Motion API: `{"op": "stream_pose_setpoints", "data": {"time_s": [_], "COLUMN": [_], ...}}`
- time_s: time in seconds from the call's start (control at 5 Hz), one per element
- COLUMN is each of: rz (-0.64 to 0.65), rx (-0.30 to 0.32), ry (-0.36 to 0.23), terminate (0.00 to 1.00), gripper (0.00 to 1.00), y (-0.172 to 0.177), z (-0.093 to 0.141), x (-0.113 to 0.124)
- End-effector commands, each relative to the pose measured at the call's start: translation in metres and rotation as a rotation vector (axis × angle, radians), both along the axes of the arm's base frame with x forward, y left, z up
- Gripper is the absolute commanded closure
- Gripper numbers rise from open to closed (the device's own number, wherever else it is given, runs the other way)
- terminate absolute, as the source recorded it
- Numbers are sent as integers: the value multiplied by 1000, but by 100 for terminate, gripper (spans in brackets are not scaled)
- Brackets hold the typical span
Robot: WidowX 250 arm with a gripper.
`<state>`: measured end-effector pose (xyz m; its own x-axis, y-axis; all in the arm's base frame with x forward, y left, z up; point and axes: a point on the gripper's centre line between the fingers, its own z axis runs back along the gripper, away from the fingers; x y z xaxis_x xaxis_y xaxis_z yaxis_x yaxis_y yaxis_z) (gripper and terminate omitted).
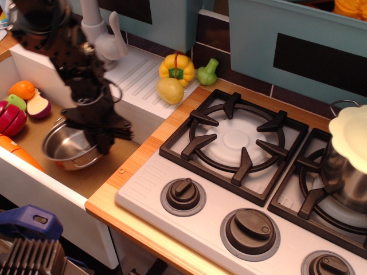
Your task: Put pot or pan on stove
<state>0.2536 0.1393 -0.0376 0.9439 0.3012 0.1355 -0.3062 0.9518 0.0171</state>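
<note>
The small shallow steel pot (66, 146) is tilted and lifted a little above the sink floor, at the left. My black gripper (102, 137) is shut on the pot's right rim, and the image there is motion-blurred. The stove (252, 172) fills the right half, white-grey with black grates. Its left burner (234, 140) is bare. The pot is to the left of the stove, over the sink.
A taller steel pot with a cream lid (347, 154) sits on the right burner. Toy fruit (23, 103) lies in the sink (86, 177) at far left. A white tap (100, 37), a yellow pepper (176, 67) and a lemon (170, 90) stand behind.
</note>
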Motion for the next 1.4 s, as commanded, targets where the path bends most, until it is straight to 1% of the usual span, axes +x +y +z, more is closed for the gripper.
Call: {"op": "stream_pose_setpoints", "data": {"time_s": [0.0, 0.4, 0.6, 1.0, 1.2], "rz": [-10, -98, -172, -183, -182], "rx": [112, 142, 140, 131, 157], "ry": [-104, -125, -162, -178, -186], "terminate": [0, 0, 0, 0, 0], "gripper": [100, 100, 100, 100, 100], "y": [-18, -56, -76, -121, -144], "z": [47, 92, 101, 120, 128], "x": [8, 18, 23, 39, 48]}}
